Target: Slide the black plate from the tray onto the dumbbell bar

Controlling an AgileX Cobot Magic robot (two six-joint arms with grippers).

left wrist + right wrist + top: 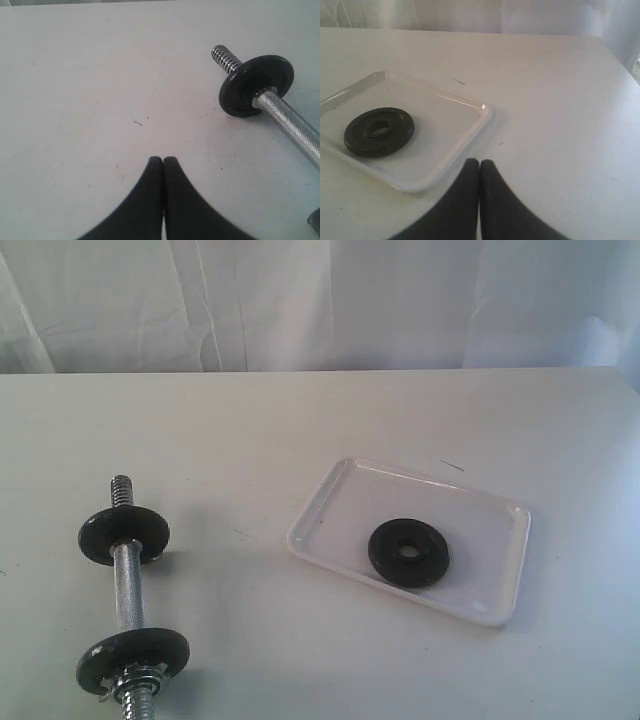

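Black plate (408, 552) lies flat, hole facing up, about the middle of the tray (480, 560), right of centre in the exterior view. Tray's long side runs upper left to lower right. Dumbbell bar (127, 585) sits lower left on the table (300, 420), well apart from the tray. I read its long axis as near vertical in frame, threaded end pointing up, other end cut by the bottom edge. It carries an upper disc (95, 537) and a lower disc (110, 660). Left gripper (163, 160) and right gripper (479, 162): jaws pressed together, gripping nothing.

No legible text, brand, number or sign on black plate (408, 553), tray (478, 550), dumbbell bar (128, 585).
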